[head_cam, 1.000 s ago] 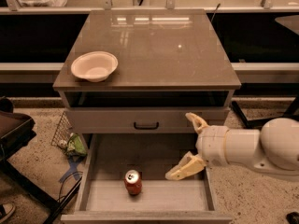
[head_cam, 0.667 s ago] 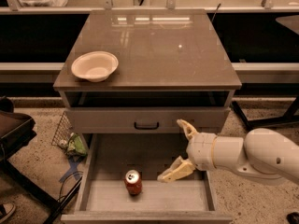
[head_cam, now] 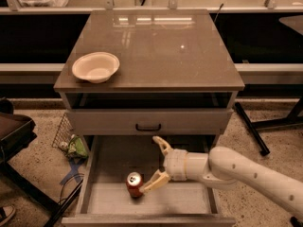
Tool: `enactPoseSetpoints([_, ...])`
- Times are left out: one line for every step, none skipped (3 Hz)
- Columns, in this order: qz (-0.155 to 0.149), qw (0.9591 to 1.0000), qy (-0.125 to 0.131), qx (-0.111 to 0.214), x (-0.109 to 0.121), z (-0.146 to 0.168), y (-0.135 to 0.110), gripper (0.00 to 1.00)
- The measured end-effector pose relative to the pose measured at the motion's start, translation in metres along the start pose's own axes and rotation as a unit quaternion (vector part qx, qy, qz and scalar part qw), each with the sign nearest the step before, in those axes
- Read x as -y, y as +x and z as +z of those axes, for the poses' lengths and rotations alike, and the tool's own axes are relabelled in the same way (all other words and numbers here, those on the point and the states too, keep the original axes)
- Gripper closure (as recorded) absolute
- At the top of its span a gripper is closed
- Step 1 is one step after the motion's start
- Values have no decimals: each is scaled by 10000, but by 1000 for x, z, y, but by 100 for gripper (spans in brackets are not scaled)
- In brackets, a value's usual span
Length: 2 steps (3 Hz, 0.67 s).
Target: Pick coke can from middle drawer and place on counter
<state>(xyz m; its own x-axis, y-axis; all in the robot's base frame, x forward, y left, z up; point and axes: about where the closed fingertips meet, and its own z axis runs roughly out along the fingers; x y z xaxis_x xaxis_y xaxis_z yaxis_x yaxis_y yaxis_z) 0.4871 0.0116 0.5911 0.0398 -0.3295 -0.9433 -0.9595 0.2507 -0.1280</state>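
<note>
The gripper (head_cam: 148, 165) is reaching into the middle drawer (head_cam: 110, 203) from the right, its two fingers spreading wide apart and closing on nothing. The lower finger (head_cam: 154, 181) is lying just beside the right side of the coke can (head_cam: 134, 185); whether it is touching is unclear. The upper finger (head_cam: 161, 145) is pointing toward the back of the drawer, well clear of the can. The can is standing upright on the pale drawer floor, near the front. Above, a closed drawer front with a black handle (head_cam: 148, 127) is facing forward. The counter (head_cam: 161, 51) is reflecting lights, and a white bowl (head_cam: 96, 66) is sitting near its front left corner. A speckled floor (head_cam: 246, 148) is surrounding the cabinet.
</note>
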Motion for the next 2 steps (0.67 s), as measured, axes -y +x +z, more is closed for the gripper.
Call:
enactPoseSetpoints([79, 9992, -317, 229, -11, 29, 34, 0])
enactPoseSetpoints([136, 9980, -554, 279, -21, 49, 60, 0])
